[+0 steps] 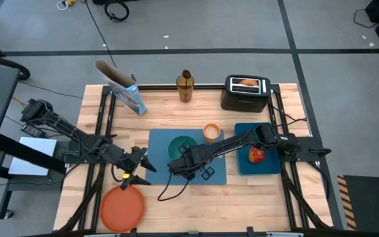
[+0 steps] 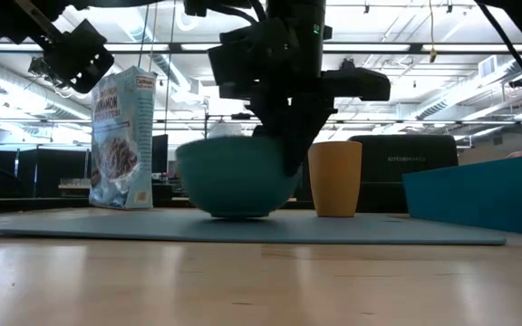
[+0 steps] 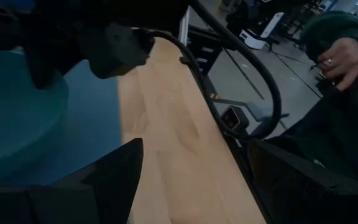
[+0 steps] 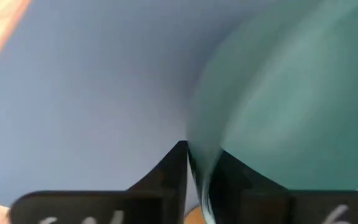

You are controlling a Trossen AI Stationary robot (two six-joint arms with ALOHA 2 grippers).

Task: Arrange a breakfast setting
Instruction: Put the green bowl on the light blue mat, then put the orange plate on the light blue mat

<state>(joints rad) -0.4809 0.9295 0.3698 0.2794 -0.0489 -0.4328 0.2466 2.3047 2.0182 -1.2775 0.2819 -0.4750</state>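
Note:
A teal bowl [image 1: 183, 146] sits on the flat blue placemat [image 1: 160, 141] at the table's middle. My right gripper [image 1: 177, 167] reaches in from the right and is shut on the bowl's near rim. A small orange cup [image 1: 211, 133] stands at the mat's far right corner. A round orange plate [image 1: 122, 207] lies on the wood at the near left. My left gripper [image 1: 143, 163] is open and empty above the table, between plate and mat. The blue cereal box [image 1: 127, 93] stands at the far left. A red apple [image 1: 256, 155] lies on a blue tray. The spoon is not in view. My right gripper has the bowl's rim [image 4: 199, 163] between its two fingers, one finger [image 4: 173, 168] outside the wall and one [image 4: 235, 177] inside. The fingers come from above, pointing down. The bowl [image 2: 238, 177] stands upright with its foot on the placemat [image 2: 243, 226].
A black toaster [image 1: 247, 93] with toast in it stands at the far right, a brown container [image 1: 185, 87] at the far middle. The blue tray [image 1: 268, 166] lies right of the mat. A person's hand [image 3: 337, 56] shows beyond the table's edge.

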